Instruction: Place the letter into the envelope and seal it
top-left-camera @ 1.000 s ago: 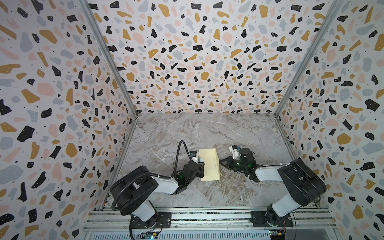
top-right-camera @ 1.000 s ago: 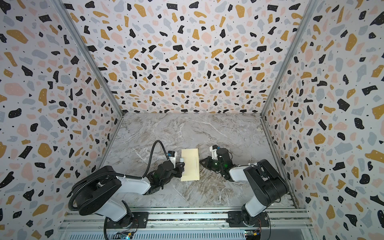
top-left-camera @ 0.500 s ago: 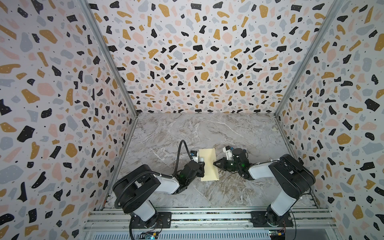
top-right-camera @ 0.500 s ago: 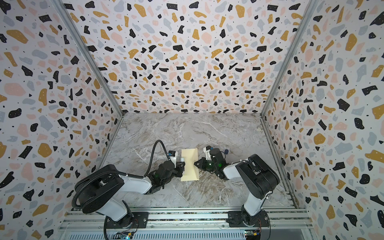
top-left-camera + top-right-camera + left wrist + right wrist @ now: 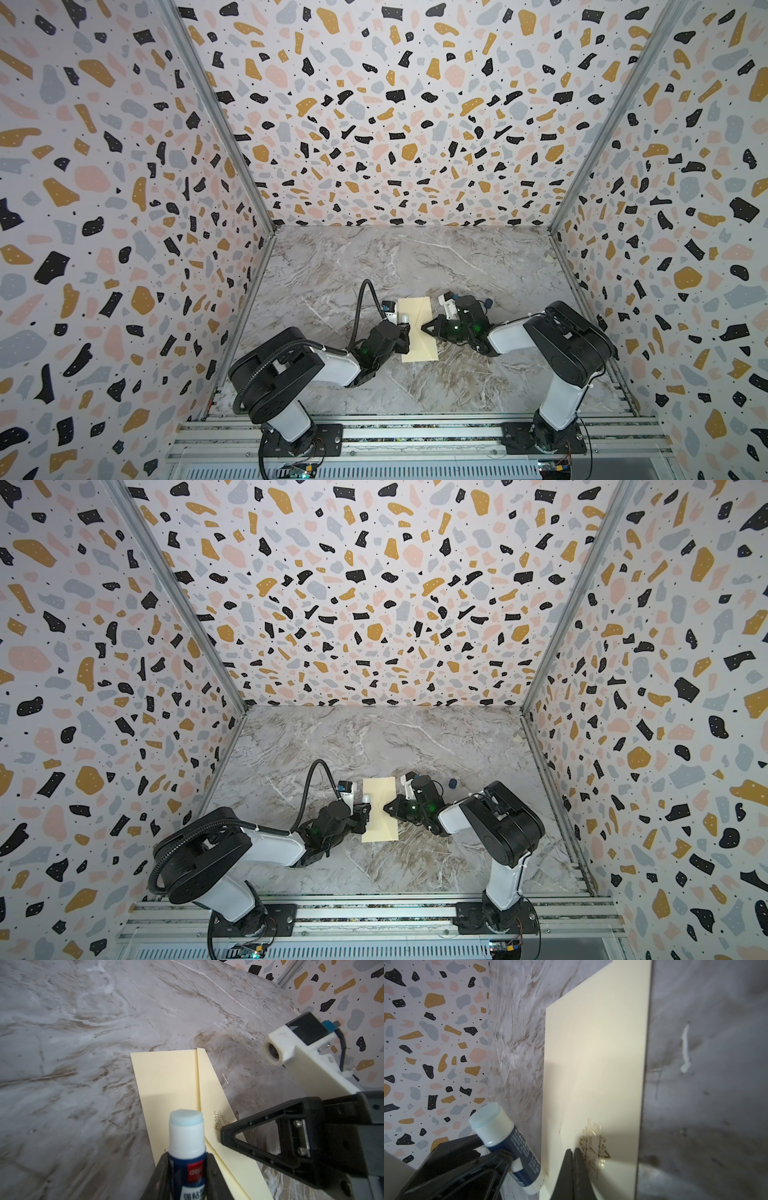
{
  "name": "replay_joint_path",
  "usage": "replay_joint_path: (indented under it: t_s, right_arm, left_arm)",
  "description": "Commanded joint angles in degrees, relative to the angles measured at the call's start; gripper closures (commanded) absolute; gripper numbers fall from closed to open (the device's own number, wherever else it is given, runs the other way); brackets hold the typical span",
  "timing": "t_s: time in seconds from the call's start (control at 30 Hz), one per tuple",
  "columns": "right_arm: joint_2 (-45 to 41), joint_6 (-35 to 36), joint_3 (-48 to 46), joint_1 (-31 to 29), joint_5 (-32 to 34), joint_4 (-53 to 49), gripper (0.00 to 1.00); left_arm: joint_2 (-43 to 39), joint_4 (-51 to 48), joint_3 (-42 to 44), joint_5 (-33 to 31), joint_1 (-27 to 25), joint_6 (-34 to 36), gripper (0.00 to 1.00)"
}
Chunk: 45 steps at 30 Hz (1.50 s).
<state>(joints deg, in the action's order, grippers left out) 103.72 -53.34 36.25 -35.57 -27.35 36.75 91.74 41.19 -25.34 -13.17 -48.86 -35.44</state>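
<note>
Gripping an uncapped glue stick (image 5: 186,1147) in the left hand (image 5: 401,334), fingers closed only as far as its blue barrel, pale tip raised off the paper. Pressing down with the right hand (image 5: 573,1153), fully closed and holding nothing, tip set beside the gold emblem (image 5: 593,1147) near the point of the flap (image 5: 209,1088). Lying flat on the tabletop (image 5: 415,266) between both hands: the envelope (image 5: 417,345), flap folded over. Not showing anywhere: the letter, so probably sitting inside already.

Judging the step as sealing. Needing firm, even pressure, starting at the flap's point and sliding outward along both slanted edges. Keeping the glue tip well off the clean face meanwhile. Minding the envelope skating as well, light paper on smooth marble, and pushing straight down rather than sideways.

Showing only in the wrist views: the emblem and a white smear (image 5: 685,1049) on the tabletop just beside the envelope. Showing only in both top views, farther back behind the right arm: a small dark cap (image 5: 453,784), well apart from the envelope. Leaving unsettled in every view: flap bonded or merely folded.
</note>
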Motion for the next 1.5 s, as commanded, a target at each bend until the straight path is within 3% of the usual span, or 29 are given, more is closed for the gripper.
replay_joint_path:
  t_s: [0.0, 0.53, 0.9, 1.13, 1.47]
  right_arm:
    - [0.6, 1.6, 2.5, -0.8, 0.7, -2.7, 0.96]
    - [4.4, 4.1, 6.7, -1.7, 1.6, -9.5, 0.97]
    - [-1.4, 15.0, 14.5, -1.7, 1.6, -22.2, 0.97]
    - [-7.4, 24.5, 19.2, -1.9, 9.4, -35.0, 0.97]
    - [-3.8, 30.1, 24.2, -3.2, 15.5, -42.2, 0.97]
  left_arm:
    - [1.1, -1.2, -0.7, -0.9, 0.1, 0.1, 1.00]
    - [1.3, -1.7, -0.8, -1.1, 0.1, 0.0, 1.00]
    - [0.5, -2.4, -0.8, -1.8, 0.2, -0.3, 1.00]
    - [-0.3, -2.6, -1.4, -2.1, 0.2, -0.6, 1.00]
    - [0.8, -2.5, -3.2, -1.9, 0.3, -1.1, 1.00]
